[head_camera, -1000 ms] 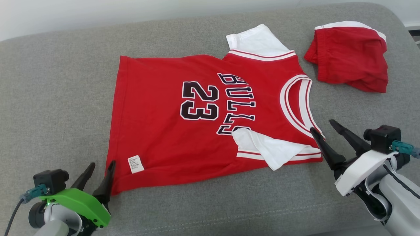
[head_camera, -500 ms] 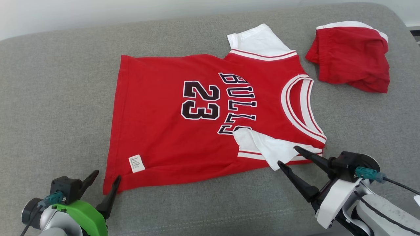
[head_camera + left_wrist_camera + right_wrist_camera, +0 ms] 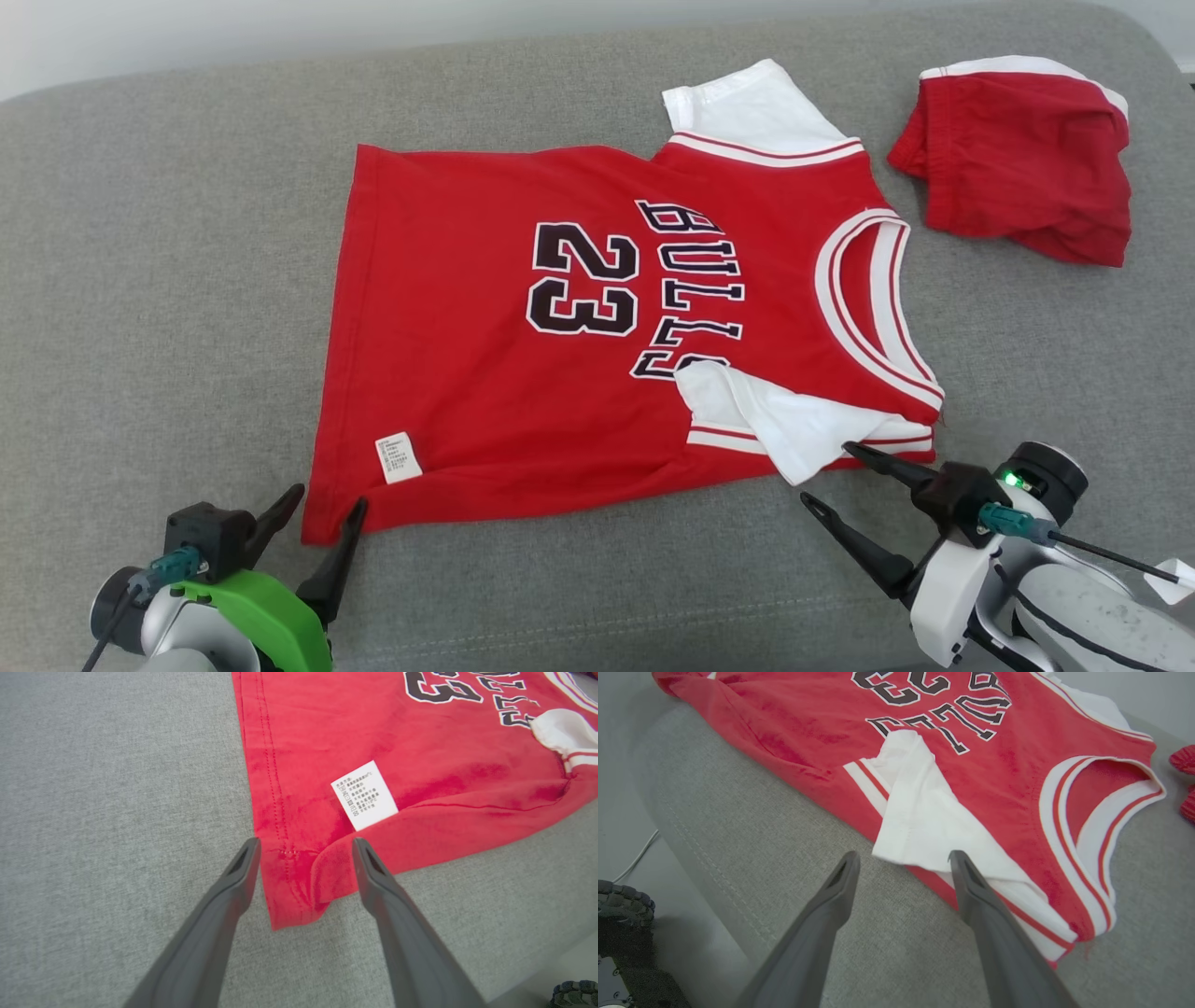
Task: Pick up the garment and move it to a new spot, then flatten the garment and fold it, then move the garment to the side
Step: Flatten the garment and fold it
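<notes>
Ahead of the wide-open, empty left gripper (image 3: 328,498) and right gripper (image 3: 824,471), the red jersey (image 3: 467,327) lies flat on the grey cushion (image 3: 168,280), "BULLS 23" up, one white sleeve (image 3: 794,429) folded onto its chest. Since a second ago the right gripper has swung from the collar (image 3: 826,280) to that sleeve's tip; the left stays at the hem corner (image 3: 292,891).

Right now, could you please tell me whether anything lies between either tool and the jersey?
Nothing visible does. The open left tool straddles the near hem corner of the jersey, and the open right tool is at the edge of its folded white sleeve. The red shorts lie apart at the far right.
</notes>
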Motion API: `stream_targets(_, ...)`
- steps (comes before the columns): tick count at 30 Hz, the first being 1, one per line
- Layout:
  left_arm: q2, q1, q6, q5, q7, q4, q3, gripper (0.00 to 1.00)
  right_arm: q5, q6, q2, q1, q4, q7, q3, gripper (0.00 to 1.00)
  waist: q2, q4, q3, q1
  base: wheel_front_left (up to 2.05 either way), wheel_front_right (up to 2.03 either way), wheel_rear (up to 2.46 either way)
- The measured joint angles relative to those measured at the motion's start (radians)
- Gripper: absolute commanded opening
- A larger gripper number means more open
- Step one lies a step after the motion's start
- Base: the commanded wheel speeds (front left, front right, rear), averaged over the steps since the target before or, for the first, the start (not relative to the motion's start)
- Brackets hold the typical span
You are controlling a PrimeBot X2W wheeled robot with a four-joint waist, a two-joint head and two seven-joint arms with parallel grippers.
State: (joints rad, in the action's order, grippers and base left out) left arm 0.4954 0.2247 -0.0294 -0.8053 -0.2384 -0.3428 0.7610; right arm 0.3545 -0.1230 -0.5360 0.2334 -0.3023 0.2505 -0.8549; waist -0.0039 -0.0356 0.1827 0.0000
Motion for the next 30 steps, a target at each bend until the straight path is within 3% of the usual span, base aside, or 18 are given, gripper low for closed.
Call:
stream_targets(12, -0.009, 0.000, 0.003, -0.001, 0.000, 0.009, 0.000, 1.00, -0.058, 0.012, 0.047, 0.046, -0.105, 0.001, -0.035, 1.00, 0.0000, 0.018, 0.003, 0.0000, 0.00, 0.00, 0.00)
stream_targets(16, -0.009, 0.000, 0.003, -0.001, 0.000, 0.012, 0.000, 1.00, -0.065, 0.037, 0.064, 0.071, -0.108, 0.001, -0.017, 1.00, 0.0000, 0.023, 0.004, 0.0000, 0.00, 0.00, 0.00)
stream_targets(21, -0.011, 0.000, 0.004, -0.001, 0.001, 0.012, 0.000, 1.00, -0.065, 0.045, 0.071, 0.073, -0.122, 0.001, -0.001, 1.00, 0.0000, 0.028, 0.004, 0.0000, 0.00, 0.00, 0.00)
stream_targets(30, -0.012, 0.000, 0.005, -0.002, 0.002, 0.012, 0.005, 1.00, -0.063, 0.046, 0.085, 0.073, -0.141, 0.001, 0.018, 0.92, 0.0000, 0.037, 0.000, 0.0000, 0.00, 0.00, 0.00)
